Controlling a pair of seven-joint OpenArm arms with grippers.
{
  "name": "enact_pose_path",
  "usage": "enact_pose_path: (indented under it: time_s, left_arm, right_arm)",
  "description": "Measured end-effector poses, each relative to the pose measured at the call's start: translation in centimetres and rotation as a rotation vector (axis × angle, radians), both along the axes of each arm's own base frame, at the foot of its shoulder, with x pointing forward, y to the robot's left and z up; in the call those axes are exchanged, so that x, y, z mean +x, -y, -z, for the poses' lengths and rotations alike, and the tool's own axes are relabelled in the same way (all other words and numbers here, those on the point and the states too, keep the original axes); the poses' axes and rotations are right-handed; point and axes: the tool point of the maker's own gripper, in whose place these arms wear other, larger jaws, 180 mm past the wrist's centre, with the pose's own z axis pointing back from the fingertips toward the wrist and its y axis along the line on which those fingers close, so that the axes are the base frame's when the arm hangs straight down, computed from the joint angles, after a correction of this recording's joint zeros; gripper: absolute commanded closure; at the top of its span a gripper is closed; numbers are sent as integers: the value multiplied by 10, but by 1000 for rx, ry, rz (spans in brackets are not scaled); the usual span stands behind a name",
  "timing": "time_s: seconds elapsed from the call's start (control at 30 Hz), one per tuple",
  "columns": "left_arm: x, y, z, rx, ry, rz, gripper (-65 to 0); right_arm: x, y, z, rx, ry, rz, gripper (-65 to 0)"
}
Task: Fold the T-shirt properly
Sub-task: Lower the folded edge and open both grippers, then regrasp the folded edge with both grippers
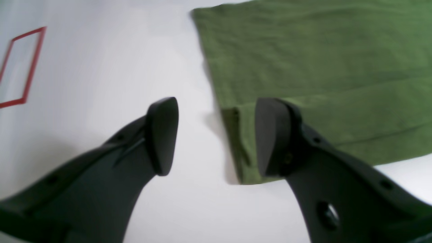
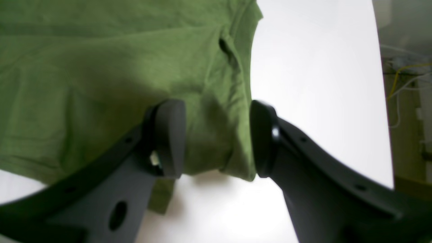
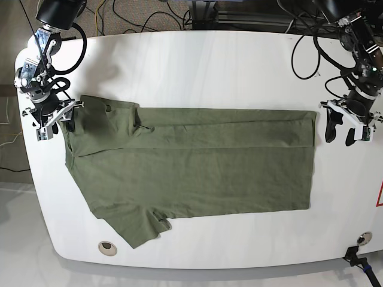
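The olive-green T-shirt [image 3: 197, 167] lies flat across the white table [image 3: 209, 66], its far long edge folded over toward the middle. One sleeve sticks out at the near left. My left gripper [image 3: 340, 133] is open just beyond the shirt's right edge. In the left wrist view the left gripper [image 1: 216, 138] straddles the shirt's [image 1: 303, 67] folded corner, one finger [image 1: 273, 135] over the cloth. My right gripper [image 3: 55, 122] is open at the shirt's far left corner. In the right wrist view the right gripper [image 2: 217, 138] has the shirt's [image 2: 101, 67] edge lying between its parted jaws.
A red tape outline [image 1: 23, 64] marks the table on the left arm's side and also shows at the base view's right edge [image 3: 379, 194]. A round hole [image 3: 106, 246] sits near the front left table edge. Cables [image 3: 149, 15] run behind the table.
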Motion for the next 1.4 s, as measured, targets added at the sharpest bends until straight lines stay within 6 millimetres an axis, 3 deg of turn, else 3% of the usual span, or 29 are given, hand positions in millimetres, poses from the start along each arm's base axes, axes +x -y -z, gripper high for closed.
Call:
enact_pose_path:
  time_s: [0.17, 0.3, 0.43, 0.63, 0.9, 0.97, 1.1, 1.3, 1.4]
  left_arm:
    - [-5, 14, 18, 10, -20, -18, -337]
    - [-4, 12, 16, 19, -16, -24, -337]
    - [-5, 13, 18, 16, -20, -21, -337]
    - [-8, 24, 25, 16, -43, 15, -337]
    - [-8, 23, 24, 18, -40, 13, -337]
    - [-8, 21, 24, 19, -40, 7, -337]
    - [-8, 21, 24, 18, -39, 7, -337]
    - [-10, 12, 23, 16, -36, -18, -337]
    - [-17, 2, 39, 5, -84, -50, -339]
  right_arm:
    - [-6, 5, 16, 20, -8, 20, -300]
    - [-13, 10, 32, 52, -24, 43, -300]
    - [-11, 23, 30, 44, 8, 54, -300]
    - [-23, 34, 50, 69, -25, 89, -300]
    - [-22, 25, 54, 101, -12, 97, -294]
    - [-22, 23, 55, 106, -12, 96, -244]
    - [-22, 19, 55, 125, -2, 100, 0]
    - [-21, 18, 56, 129, 1, 99, 0]
    - [-21, 18, 56, 129, 1, 100, 0]
